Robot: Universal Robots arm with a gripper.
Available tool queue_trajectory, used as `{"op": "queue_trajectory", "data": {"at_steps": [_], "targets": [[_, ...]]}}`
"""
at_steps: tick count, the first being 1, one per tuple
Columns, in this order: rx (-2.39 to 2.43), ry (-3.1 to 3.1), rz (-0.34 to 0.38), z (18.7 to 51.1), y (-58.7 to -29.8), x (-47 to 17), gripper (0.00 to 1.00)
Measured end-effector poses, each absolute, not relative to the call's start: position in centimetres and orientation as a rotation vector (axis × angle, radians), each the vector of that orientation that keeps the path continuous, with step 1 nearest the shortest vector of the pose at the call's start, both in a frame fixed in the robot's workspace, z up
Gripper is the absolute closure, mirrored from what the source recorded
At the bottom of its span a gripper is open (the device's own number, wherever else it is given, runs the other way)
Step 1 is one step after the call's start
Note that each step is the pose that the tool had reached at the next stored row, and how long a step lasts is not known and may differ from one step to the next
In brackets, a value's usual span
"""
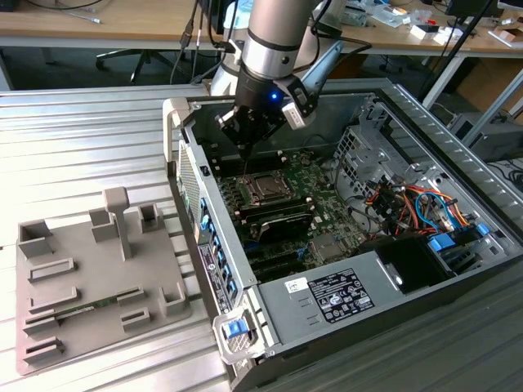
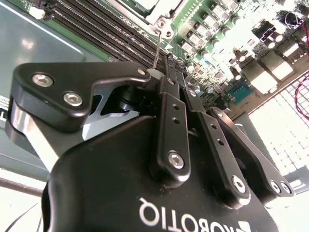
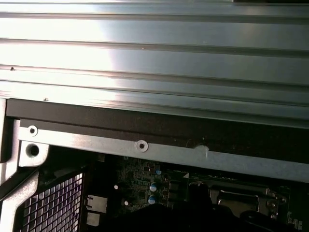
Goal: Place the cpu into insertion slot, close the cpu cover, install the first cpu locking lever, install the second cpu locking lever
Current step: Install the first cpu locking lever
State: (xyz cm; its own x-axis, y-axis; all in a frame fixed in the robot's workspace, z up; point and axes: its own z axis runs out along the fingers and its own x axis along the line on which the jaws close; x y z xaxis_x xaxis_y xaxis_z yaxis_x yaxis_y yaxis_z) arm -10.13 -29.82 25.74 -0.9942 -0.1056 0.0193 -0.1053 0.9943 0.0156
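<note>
In the exterior view my gripper (image 1: 243,145) hangs inside the open computer case, just above the back-left corner of the insertion slot (image 1: 263,189). The cpu cover (image 1: 278,196) lies flat on the slot as a silvery frame, with the cpu's (image 1: 264,189) grey face showing in its cut-out. A thin wire locking lever (image 2: 158,46) rises from the slot's corner (image 2: 161,24) to my fingertips. In the second wrist view my gripper (image 2: 166,65) has its black fingers (image 2: 171,96) pressed together on that lever's end.
The case's near wall (image 1: 184,155) stands close to the exterior view's left of the gripper. Long black memory slots (image 2: 96,24) run beside the socket. Cables (image 1: 417,204) and a drive cage (image 1: 359,147) lie to the right. A grey fixture plate (image 1: 90,278) sits outside the case.
</note>
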Motion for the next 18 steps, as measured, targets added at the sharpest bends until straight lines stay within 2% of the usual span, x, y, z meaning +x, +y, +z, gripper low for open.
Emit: {"op": "queue_trajectory", "data": {"at_steps": [18], "targets": [[0.165, -3.113, -0.023, 25.09, -29.82, -9.42, 0.89]]}}
